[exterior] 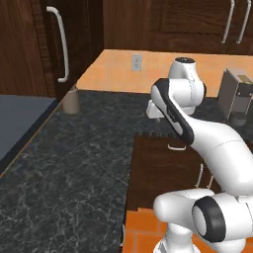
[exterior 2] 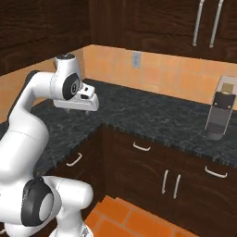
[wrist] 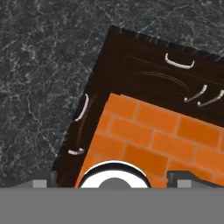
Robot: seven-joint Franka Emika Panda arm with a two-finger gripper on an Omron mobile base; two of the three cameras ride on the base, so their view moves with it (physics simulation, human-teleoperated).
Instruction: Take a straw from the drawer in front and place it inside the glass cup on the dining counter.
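Nothing is done yet: the drawer point(exterior 2: 141, 147) beneath the black granite worktop point(exterior 2: 152, 115) sits closed, so the straw is presumably inside. The gripper point(wrist: 112, 177) hovers above that worktop's inner corner, jaws apparently spread wide and empty. Opening, fetching and delivering remain.

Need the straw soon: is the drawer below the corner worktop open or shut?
Shut: the drawer front sits flush with the neighbouring cabinet fronts under the black worktop, no gap showing.
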